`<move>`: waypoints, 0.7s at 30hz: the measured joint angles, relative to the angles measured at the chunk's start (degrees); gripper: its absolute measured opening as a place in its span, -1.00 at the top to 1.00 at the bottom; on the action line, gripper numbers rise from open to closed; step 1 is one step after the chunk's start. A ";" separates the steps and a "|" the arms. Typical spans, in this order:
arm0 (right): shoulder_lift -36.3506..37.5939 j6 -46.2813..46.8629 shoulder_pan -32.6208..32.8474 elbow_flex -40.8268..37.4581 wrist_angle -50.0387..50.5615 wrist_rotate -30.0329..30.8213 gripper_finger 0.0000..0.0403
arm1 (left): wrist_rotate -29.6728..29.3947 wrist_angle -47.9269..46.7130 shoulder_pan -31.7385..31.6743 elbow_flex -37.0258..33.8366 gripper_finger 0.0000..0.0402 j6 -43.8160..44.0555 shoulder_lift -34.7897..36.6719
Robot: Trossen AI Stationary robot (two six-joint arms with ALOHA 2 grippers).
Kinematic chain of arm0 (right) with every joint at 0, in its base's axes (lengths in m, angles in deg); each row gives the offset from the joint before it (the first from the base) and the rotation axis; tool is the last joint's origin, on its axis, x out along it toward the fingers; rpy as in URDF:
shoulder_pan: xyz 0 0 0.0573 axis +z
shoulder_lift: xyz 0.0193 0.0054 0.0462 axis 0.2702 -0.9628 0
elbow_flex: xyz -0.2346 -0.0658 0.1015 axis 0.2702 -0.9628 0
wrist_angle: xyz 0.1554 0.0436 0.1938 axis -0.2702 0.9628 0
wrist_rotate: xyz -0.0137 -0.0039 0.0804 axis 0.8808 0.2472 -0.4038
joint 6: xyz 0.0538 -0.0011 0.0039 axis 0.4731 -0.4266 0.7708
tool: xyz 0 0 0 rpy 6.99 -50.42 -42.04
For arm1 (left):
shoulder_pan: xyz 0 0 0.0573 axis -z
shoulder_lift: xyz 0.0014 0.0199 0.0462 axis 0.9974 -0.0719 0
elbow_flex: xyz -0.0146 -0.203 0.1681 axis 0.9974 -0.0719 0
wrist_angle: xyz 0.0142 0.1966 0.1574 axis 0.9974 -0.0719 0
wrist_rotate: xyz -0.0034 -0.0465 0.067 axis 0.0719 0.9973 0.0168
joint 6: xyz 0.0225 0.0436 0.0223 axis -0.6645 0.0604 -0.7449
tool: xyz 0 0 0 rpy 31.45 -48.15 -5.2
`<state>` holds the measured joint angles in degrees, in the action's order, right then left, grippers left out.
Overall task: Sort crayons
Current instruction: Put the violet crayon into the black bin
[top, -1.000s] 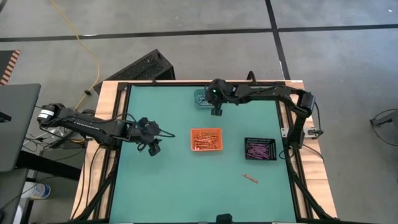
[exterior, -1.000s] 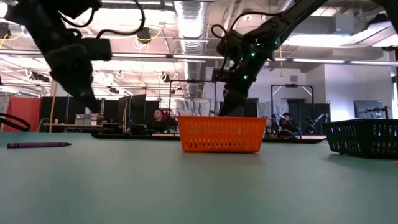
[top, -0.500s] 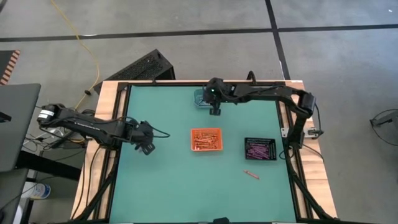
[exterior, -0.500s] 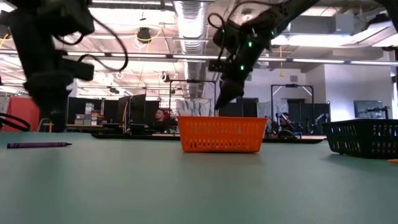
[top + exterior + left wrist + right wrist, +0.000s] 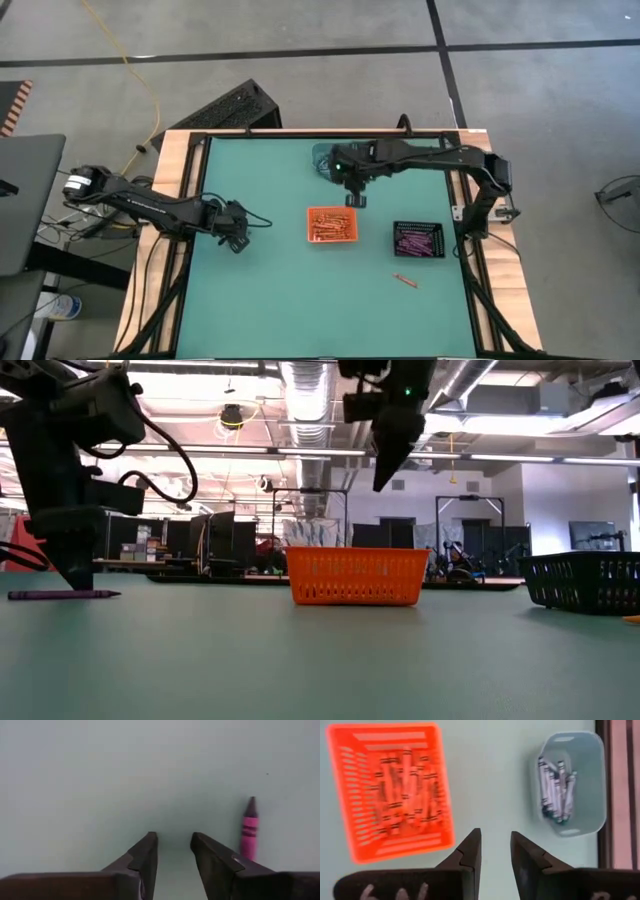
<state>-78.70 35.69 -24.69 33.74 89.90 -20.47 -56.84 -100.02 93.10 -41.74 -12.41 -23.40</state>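
A pink-purple crayon (image 5: 249,830) lies flat on the green table, just outside one finger of my left gripper (image 5: 174,845). That gripper is open and points down close over the table at its left side (image 5: 237,240), with nothing between its fingers. The low view shows the same crayon (image 5: 63,595) under that gripper (image 5: 75,575). My right gripper (image 5: 495,842) is open and empty, and hangs high over the table (image 5: 355,198) between the orange tray (image 5: 390,790) and the pale teal tray (image 5: 568,782). An orange-red crayon (image 5: 403,279) lies loose near the black tray (image 5: 418,240).
The orange tray (image 5: 331,224) at mid-table holds several orange-red crayons. The teal tray (image 5: 322,158) at the far edge holds blue-grey ones, and the black tray at the right holds purple-pink ones. A raised rim (image 5: 190,190) frames the table. Bare green surface lies along the near side.
My left gripper has sunk toward the table and shifted a little toward the left edge, ending beside the pink-purple crayon. My right gripper has risen from the teal tray and swung toward the near edge, over the gap before the orange tray.
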 joint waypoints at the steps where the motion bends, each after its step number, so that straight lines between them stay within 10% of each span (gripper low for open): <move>1: 0.17 1.42 1.10 0.00 0.68 0.26 0.52 | -0.36 0.05 0.01 0.00 0.44 -0.30 0.00; 21: 1.75 40.01 36.92 -2.13 5.62 14.27 0.52 | 0.86 8.44 13.32 4.47 0.27 -3.78 -0.15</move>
<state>-76.95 75.70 12.23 31.61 95.52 -6.20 -55.98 -91.57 106.42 -37.27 -16.18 -23.56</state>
